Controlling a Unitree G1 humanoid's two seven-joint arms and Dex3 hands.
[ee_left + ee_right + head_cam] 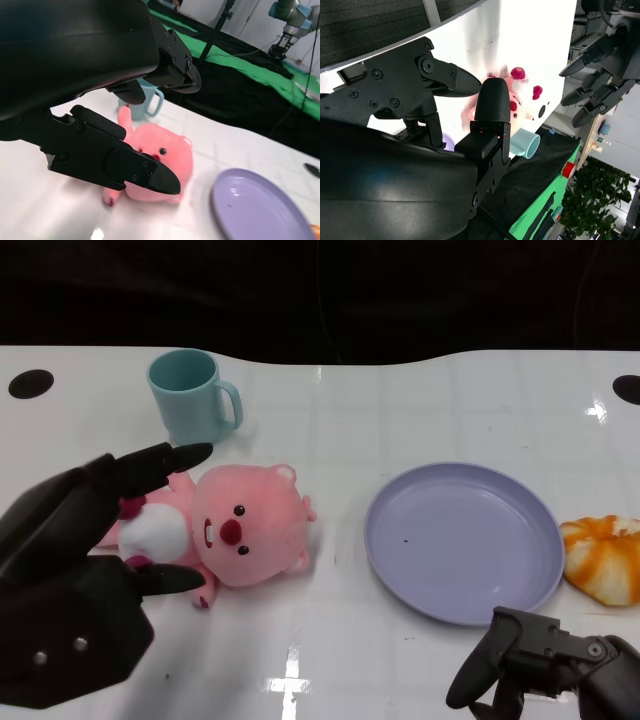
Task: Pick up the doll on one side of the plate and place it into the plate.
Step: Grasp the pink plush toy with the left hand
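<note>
Now the doll [235,532] lies left of centre on the worktop [330,660], beside the plate [462,540]. The left robot hand [85,570] is spread open above it, holding nothing; fingers should be closed on the body before lifting.

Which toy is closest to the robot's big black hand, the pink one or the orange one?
The pink doll. The left hand has fingers spread above it, while the orange toy lies far off, beyond the purple plate.
</note>
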